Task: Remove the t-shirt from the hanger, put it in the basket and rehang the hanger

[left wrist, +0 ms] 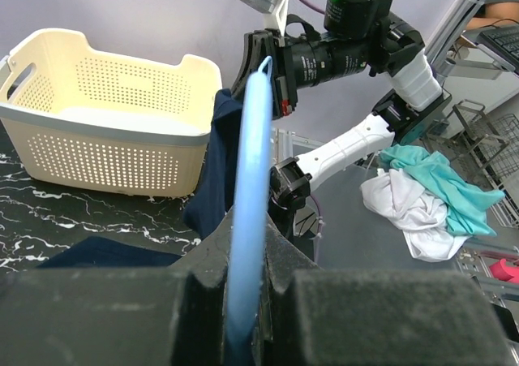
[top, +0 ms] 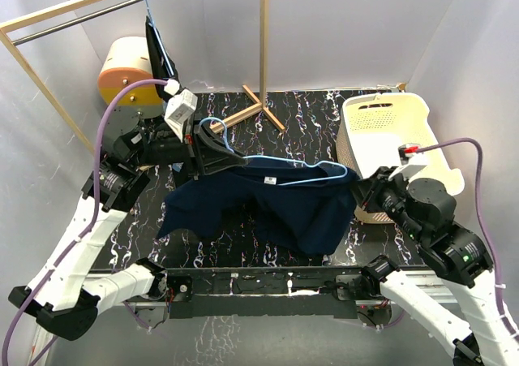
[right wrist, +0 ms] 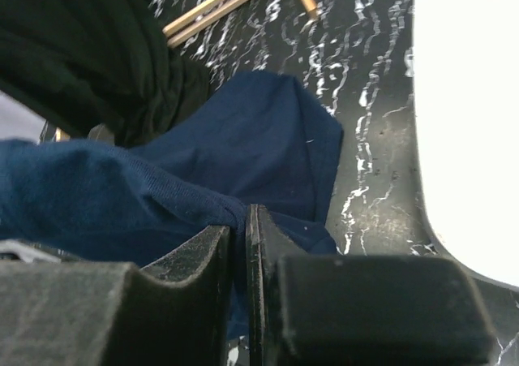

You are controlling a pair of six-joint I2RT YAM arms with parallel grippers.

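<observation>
A navy t-shirt [top: 268,200] hangs on a light blue hanger [top: 284,165] held above the black marbled table [top: 308,114]. My left gripper [top: 217,157] is shut on the hanger's neck; the blue bar [left wrist: 250,187] runs up between its jaws. My right gripper [top: 358,189] is shut on the shirt's right side, with a fold of navy cloth [right wrist: 162,195] pinched between its jaws. The shirt drapes down from the hanger onto the table.
A cream laundry basket [top: 388,131] stands at the right, close behind my right gripper. A wooden rack with a metal rail [top: 97,9] and its post [top: 263,41] stand at the back. A dark garment [top: 158,49] hangs on the rail.
</observation>
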